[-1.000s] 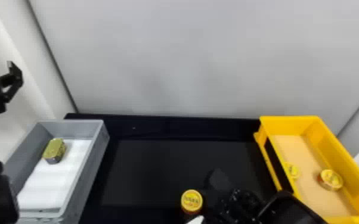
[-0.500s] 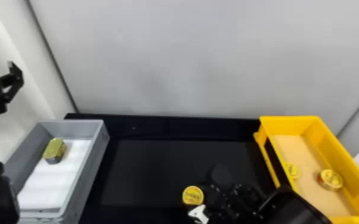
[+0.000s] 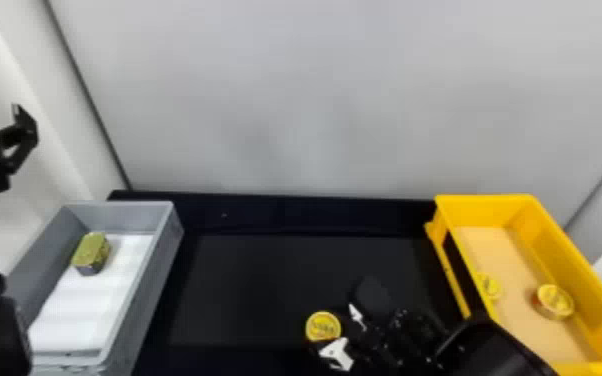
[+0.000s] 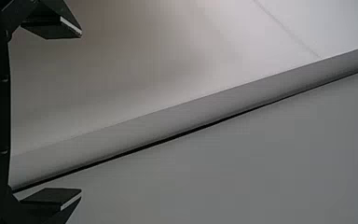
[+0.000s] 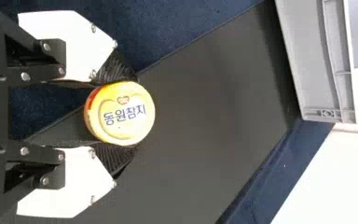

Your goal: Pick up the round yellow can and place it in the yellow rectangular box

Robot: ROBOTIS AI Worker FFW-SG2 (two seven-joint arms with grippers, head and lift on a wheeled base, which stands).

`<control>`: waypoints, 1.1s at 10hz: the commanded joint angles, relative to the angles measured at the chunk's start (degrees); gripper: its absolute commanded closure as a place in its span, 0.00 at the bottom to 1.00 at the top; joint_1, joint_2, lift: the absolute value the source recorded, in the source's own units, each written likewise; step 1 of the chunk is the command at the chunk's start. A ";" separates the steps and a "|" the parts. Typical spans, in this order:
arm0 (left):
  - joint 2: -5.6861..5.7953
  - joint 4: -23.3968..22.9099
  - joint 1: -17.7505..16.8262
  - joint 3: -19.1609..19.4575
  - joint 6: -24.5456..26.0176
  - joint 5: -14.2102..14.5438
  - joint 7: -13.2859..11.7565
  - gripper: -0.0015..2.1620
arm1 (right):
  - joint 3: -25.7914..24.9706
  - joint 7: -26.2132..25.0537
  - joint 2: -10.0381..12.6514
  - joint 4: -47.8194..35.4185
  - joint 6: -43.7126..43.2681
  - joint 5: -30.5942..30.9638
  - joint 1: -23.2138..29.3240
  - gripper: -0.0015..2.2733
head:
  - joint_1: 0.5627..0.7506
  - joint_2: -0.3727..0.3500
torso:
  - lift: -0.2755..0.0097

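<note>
Right gripper (image 3: 334,328) has round yellow can (image 3: 323,326) clamped, near side of black table (image 3: 245,285). Left gripper (image 3: 24,125) sits far left, jaws apart.

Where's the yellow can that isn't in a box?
In the head view, the round yellow can is near the bottom middle; the right wrist view shows it between the right gripper's fingers.

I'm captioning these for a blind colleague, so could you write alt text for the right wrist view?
The right gripper holds the round yellow can between its two ridged black finger pads, the can's printed lid facing the camera. Beyond are a dark work surface and part of a gray box.
</note>
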 commanded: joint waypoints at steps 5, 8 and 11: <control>-0.15 0.09 0.18 0.09 0.27 0.43 0.45 0.04 | -2.25 -0.22 0.52 -2.72 0.20 -0.65 1.16 0.37 | 0.70 0.53 | 0.77; -0.15 0.18 0.36 0.00 0.27 0.52 0.71 0.04 | -4.01 -0.40 0.52 -8.08 1.25 -0.74 1.86 0.37 | 0.70 0.53 | 0.77; -0.15 0.18 0.53 0.00 0.71 0.52 0.98 0.04 | -10.43 -3.57 0.70 -17.05 4.77 2.08 1.69 0.37 | 0.70 0.53 | 0.77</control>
